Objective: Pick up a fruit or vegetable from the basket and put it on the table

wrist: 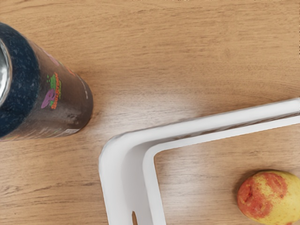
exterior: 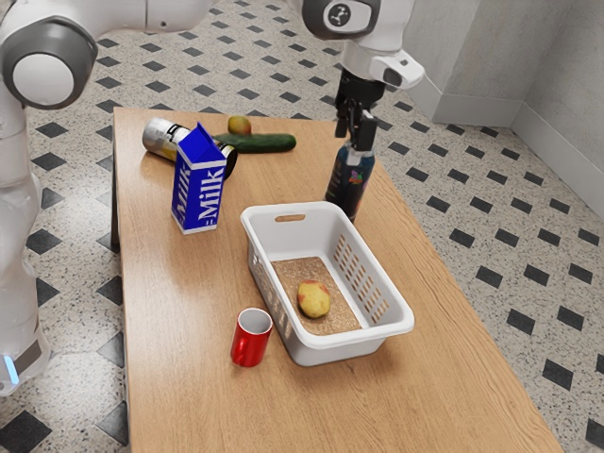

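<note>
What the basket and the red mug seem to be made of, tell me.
The basket looks like smooth white molded plastic, judging by its rounded rim and rows of slots. The mug is shiny red with a paler inside: probably glazed ceramic, possibly enameled metal.

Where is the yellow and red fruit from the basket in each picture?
Exterior view: the fruit lies on the floor of the white basket, nearer the red mug than the dark container.
Wrist view: within the basket's rim, partly cut off by the picture's edge.
Shared landmark: the dark container, standing just outside a basket corner.
</note>
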Tool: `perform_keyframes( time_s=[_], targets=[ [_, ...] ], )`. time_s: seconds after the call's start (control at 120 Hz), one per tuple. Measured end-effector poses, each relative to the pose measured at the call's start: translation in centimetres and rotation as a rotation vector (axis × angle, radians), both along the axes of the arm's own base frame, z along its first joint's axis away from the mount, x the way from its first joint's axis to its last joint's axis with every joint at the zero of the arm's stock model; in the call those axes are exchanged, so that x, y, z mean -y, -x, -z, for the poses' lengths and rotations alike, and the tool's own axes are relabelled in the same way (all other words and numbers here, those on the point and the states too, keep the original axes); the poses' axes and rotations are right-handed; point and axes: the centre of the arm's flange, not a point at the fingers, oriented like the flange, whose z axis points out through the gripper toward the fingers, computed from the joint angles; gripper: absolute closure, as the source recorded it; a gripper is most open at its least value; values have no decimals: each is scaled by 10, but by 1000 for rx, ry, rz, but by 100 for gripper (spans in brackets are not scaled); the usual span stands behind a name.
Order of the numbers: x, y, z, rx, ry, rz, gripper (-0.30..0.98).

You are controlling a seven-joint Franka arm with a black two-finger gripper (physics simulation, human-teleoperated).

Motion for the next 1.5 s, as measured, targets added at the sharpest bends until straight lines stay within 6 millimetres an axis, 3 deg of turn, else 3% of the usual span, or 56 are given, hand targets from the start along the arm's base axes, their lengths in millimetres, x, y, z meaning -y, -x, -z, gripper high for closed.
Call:
perform_keyframes(
  time_s=[0.325,0.4,0.433,0.567,0.742,0.992,1.133,1.5],
  targets=[
    [4,0,-3,15,0,20,0],
    [4,23,-33,64,9,50,0],
    [5,32,-33,54,6,69,0],
    [30,80,13,-29,6,208,0],
    [64,106,46,-36,-38,382,0],
    [70,101,76,-5,-58,538,0],
    [98,98,83,21,-67,651,0],
    [128,86,111,33,-57,768,0]
  ],
)
